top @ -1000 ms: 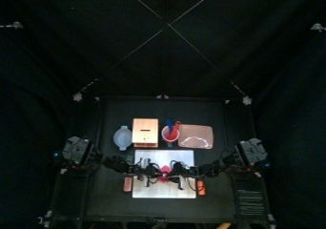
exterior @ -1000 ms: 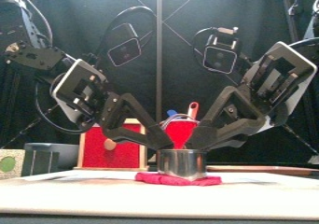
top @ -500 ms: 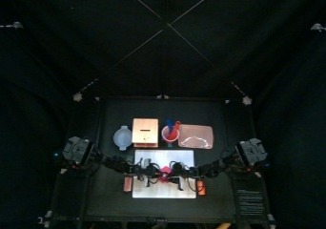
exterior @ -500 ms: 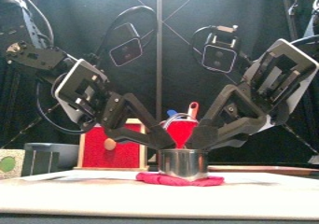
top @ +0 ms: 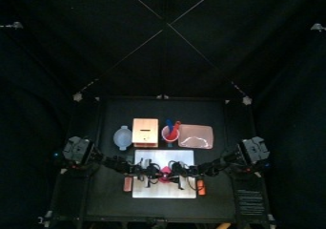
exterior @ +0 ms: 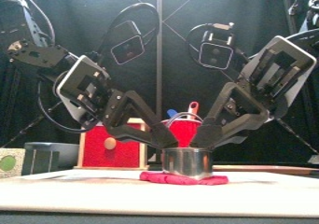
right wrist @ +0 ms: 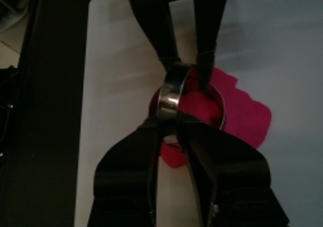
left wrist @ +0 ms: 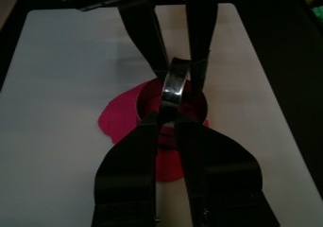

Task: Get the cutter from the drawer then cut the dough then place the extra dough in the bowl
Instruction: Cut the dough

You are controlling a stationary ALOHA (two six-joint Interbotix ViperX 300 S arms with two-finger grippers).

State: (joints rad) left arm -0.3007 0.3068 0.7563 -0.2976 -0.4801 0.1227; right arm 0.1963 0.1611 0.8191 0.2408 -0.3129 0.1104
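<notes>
A round metal cutter (exterior: 187,161) stands on a flat pink dough (exterior: 185,178) on the white cutting board (top: 163,185). My left gripper (exterior: 167,147) grips the cutter's rim from the left and my right gripper (exterior: 207,146) grips it from the right. In the left wrist view the cutter (left wrist: 173,79) shows from above as a ring between my left gripper (left wrist: 171,115) and the other arm's jaws, with dough (left wrist: 124,119) spreading to one side. The right wrist view shows the cutter (right wrist: 171,91) the same way, held by my right gripper (right wrist: 176,119), with the dough (right wrist: 243,113) beyond.
Behind the board stand the wooden box (top: 144,131) with its red drawer front (exterior: 110,146), the blue-grey bowl (top: 121,135), a red cup (top: 170,128) with toy knives and the pink tray (top: 195,135).
Both grippers and the cutter have shifted slightly to the right, and the dough has moved with them.
</notes>
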